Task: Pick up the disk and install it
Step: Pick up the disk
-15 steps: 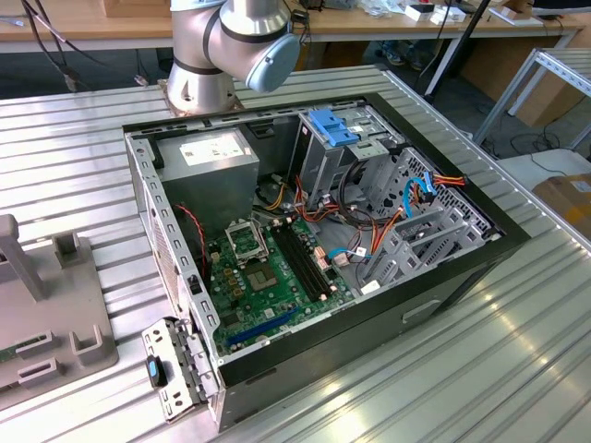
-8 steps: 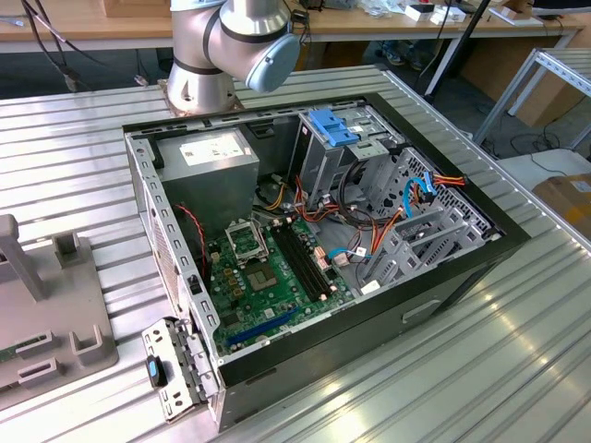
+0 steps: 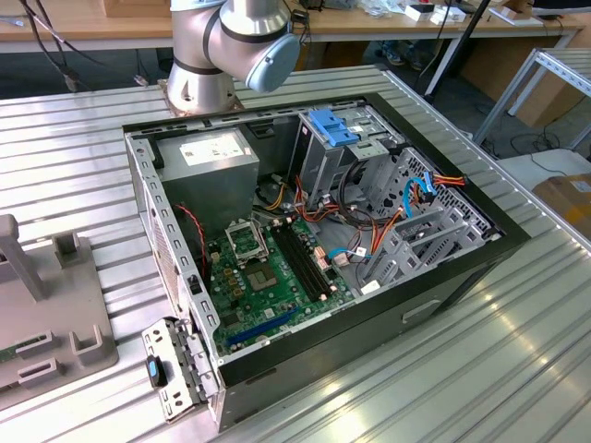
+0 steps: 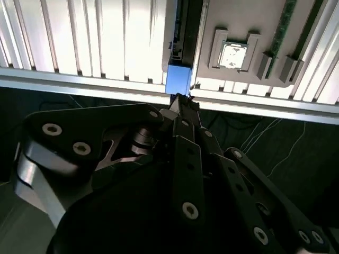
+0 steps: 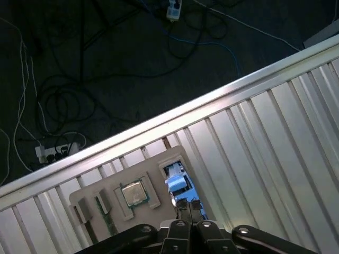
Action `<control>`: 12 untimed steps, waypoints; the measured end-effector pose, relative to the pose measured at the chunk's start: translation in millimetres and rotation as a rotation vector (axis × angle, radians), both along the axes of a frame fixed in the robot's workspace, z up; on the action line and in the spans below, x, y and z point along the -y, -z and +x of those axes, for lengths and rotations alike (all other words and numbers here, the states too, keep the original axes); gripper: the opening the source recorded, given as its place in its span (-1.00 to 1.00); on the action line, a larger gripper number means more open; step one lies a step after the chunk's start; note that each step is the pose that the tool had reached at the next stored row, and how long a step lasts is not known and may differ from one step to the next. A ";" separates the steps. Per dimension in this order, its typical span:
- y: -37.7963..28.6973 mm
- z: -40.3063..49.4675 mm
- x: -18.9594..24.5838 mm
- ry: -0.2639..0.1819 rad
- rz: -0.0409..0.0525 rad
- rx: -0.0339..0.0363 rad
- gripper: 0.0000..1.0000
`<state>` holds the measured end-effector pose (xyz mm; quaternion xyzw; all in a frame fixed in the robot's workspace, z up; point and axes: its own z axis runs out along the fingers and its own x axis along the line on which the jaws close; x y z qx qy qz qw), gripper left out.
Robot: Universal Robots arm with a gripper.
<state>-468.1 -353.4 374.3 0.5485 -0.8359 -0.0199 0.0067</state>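
Grey holder tray (image 3: 88, 309) at the exterior view's left, open computer case (image 3: 443, 295) right of it. In both wrist views, disk (image 4: 177, 79) (image 5: 177, 183) on edge in that tray, gripper (image 4: 183, 99) (image 5: 188, 203) just at its blue end; grip impossible to tell

Robotics lab: opened computer case (image 3: 434, 305), workbenches (image 3: 92, 20)

The gripper (image 5: 186, 207) hangs right at the blue-edged disk (image 5: 177, 183), slotted in a grey tray (image 5: 87, 197) beside a chip (image 5: 133, 193) on the table (image 5: 265, 132).
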 end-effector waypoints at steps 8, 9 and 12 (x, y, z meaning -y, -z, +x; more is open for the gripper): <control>0.3 0.0 -0.3 -0.156 0.0000 0.0000 -0.79; 0.3 0.0 -0.4 -0.165 0.0000 0.0001 -0.79; 0.3 0.0 -0.4 -0.165 0.0000 0.0000 -0.79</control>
